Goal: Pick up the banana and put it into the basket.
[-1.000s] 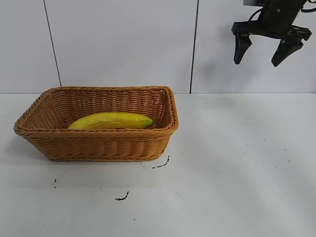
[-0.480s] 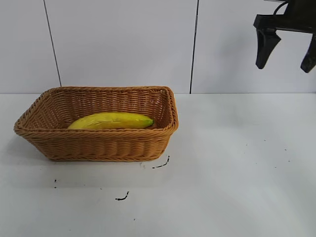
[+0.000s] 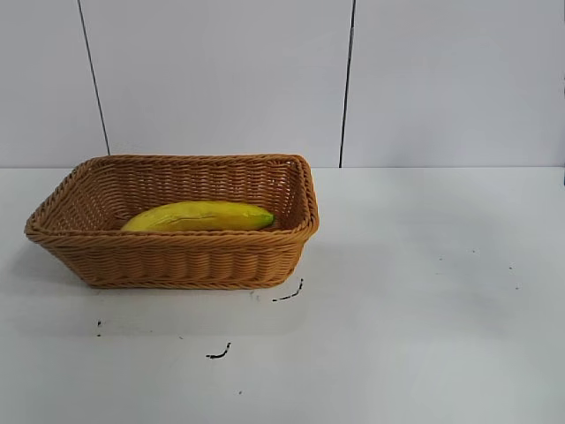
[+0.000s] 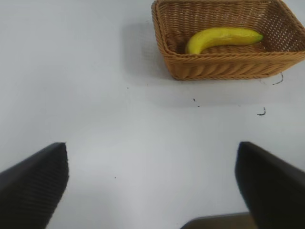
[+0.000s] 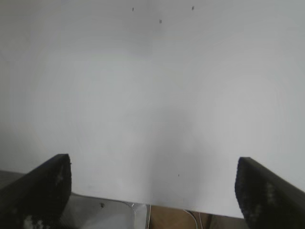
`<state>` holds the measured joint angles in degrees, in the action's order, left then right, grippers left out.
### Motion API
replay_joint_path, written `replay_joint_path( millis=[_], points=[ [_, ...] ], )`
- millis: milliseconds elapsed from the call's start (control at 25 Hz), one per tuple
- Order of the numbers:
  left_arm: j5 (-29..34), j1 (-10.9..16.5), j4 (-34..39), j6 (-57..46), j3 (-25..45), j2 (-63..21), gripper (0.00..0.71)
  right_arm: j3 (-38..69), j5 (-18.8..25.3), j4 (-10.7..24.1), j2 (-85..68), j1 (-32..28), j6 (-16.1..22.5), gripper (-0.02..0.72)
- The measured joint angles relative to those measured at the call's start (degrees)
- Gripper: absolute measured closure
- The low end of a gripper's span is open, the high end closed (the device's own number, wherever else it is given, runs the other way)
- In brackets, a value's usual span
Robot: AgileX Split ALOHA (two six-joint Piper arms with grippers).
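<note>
The yellow banana [image 3: 199,216] lies lengthwise inside the woven basket [image 3: 177,261] on the left half of the white table; it also shows in the left wrist view as the banana [image 4: 221,38] in the basket [image 4: 214,69]. My left gripper [image 4: 152,157] stands open over bare table, well away from the basket, with nothing between its fingers. My right gripper [image 5: 153,164] is open too, empty, above the table's edge; it is out of the exterior view.
Small dark marks [image 3: 287,294] dot the table just in front of the basket. A white panelled wall [image 3: 344,84] stands behind. Beyond the table edge in the right wrist view lie a metal part [image 5: 105,217] and a brown floor.
The right gripper, open and empty, has moved up and to the right out of the exterior view. Banana and basket have not moved.
</note>
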<state>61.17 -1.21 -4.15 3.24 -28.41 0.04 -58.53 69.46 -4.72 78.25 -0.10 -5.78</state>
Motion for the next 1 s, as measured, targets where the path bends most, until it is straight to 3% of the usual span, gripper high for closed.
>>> replay_joint_path(
  millis=[520,1000],
  points=[
    [0.0,0.0,0.0,0.0,0.0,0.0,0.020,26.1,-10.7,-0.1,-28.9,0.0,-0.1,0.057],
    [0.0,0.0,0.0,0.0,0.0,0.0,0.020,29.7,-10.4,-0.1,-55.3,0.0,-0.1,0.057]
  ],
)
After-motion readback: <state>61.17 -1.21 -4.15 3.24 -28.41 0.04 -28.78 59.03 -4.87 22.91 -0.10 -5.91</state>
